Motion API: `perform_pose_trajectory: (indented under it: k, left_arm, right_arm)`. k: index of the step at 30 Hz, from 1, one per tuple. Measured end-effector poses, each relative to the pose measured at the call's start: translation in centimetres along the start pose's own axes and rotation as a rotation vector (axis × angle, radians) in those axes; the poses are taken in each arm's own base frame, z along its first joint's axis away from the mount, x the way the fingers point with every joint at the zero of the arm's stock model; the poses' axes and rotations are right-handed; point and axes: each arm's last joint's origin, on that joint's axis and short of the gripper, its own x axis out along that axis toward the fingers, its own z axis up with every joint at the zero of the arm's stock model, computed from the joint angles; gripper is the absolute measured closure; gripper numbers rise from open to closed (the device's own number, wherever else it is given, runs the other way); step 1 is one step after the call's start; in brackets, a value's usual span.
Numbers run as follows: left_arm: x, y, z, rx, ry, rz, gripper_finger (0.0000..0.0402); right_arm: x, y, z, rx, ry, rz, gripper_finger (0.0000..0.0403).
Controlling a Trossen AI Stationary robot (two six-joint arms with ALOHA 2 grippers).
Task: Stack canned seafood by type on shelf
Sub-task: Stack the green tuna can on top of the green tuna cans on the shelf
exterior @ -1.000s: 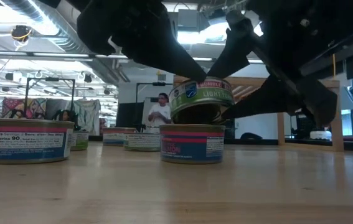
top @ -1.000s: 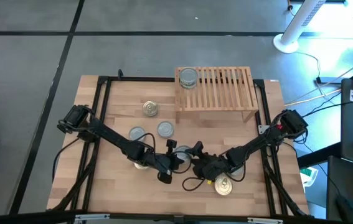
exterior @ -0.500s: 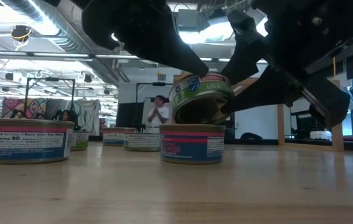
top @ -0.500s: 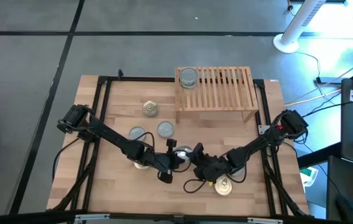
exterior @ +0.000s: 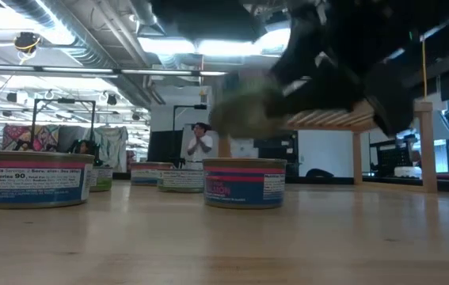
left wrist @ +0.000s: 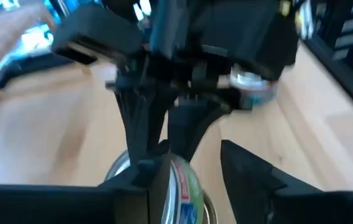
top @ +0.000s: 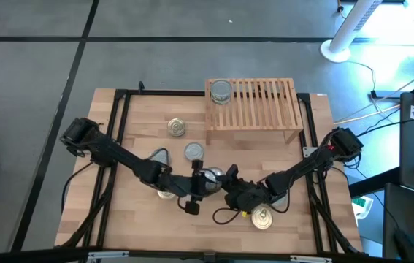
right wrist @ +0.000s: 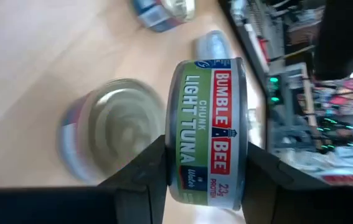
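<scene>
Above mid-table, right hand (right wrist: 204,174) pinches green tuna can (right wrist: 210,124) between its fingers, left hand (top: 198,184) spread beside.

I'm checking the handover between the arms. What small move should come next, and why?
Probably the left gripper backs clear: its fingers stand apart, while the right gripper clamps the green tuna can on its sides, above a pink-labelled can. The shelf comes after.

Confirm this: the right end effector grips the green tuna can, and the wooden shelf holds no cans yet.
Not quite. The high view shows one can already on the shelf, at its left end. The right end effector does grip the green tuna can, as its wrist view shows.
</scene>
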Motion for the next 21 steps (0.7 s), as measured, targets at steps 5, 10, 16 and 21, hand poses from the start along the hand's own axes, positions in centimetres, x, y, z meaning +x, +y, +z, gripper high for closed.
perform_pose_trajectory:
  k: [5, 10, 16, 21]
  left_arm:
    - [-3.1, 1.6, 2.2, -0.018, -0.071, 0.046, 0.0264]
    - [-6.3, 3.6, 4.4, -0.014, -0.173, 0.092, 0.0272]
    - [-9.0, 6.0, 5.6, 0.016, -0.227, 0.204, 0.0284]
    - [-9.5, 7.7, 5.9, 0.049, -0.231, 0.259, 0.0293]
  right_arm:
    - [-0.5, -2.2, 1.6, -0.064, 0.062, -0.080, 0.0257]
    - [-0.7, -4.6, 2.4, -0.198, 0.204, -0.189, 0.0259]
    - [0.0, -8.8, 2.0, -0.301, 0.430, -0.340, 0.0259]
    - [0.1, -12.7, 0.8, -0.270, 0.530, -0.398, 0.0259]
